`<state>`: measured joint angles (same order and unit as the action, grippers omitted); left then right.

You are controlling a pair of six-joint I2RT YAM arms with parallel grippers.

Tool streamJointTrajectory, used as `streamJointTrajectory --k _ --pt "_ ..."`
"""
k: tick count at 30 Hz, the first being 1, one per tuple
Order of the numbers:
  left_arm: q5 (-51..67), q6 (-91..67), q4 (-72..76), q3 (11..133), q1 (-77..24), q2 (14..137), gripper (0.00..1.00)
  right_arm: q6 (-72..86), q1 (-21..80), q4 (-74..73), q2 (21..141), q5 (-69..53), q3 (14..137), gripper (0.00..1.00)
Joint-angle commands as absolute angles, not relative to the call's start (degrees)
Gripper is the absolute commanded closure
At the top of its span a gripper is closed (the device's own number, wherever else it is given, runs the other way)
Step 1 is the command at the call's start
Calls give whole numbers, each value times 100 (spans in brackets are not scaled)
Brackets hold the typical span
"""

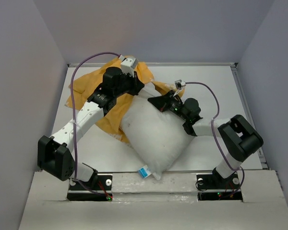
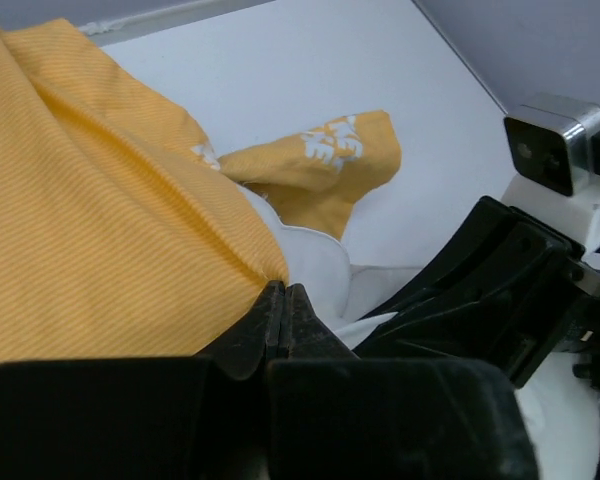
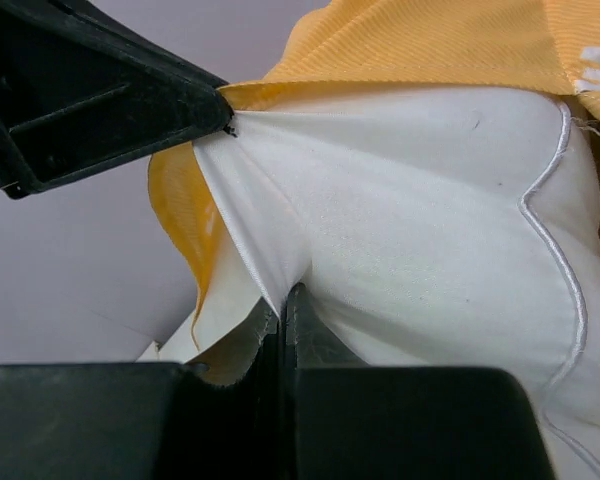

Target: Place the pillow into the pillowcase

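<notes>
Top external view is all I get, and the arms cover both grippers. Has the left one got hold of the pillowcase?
Observer: Yes. In the left wrist view the left gripper is shut, with the edge of the pillowcase pinched between its fingertips.
Operator: And the right one?
Observer: The right wrist view shows the right gripper shut on a fold of white fabric from the pillow.
Operator: Is that end of the pillow inside the case?
Observer: Only partly. In the right wrist view the pillowcase drapes over the pillow's upper edge, while the white face below it, with its scalloped seam, is bare.
</notes>
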<state>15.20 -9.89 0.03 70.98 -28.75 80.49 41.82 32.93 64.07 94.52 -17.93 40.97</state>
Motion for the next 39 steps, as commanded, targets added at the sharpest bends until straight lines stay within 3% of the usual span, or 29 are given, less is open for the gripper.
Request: streamJointTrajectory --k 1,11,12,16,23,31,39 --pt "2749 -1634 1124 7145 -2707 7804 100 4632 3015 7778 9870 -2135 3929 100" --pt "2567 -1538 958 7427 -2496 8534 97 4114 3015 7094 9404 -2056 3515 100" --pt "2523 -1486 915 7435 -2496 8578 96 4061 3015 7032 9369 -2057 3524 100" --pt "2400 -1345 774 7567 -2496 8912 73 3789 3067 6672 9106 -2004 3525 100" --pt "2171 -1222 554 7734 -2496 9290 67 3560 3067 6320 8807 -2003 3507 100" --pt "2759 -1204 650 7936 -2522 9527 66 3454 3120 6161 8851 -1995 3577 100" --pt "3216 -1011 457 8086 -2689 9668 53 3349 3120 5845 8930 -1916 3735 100"
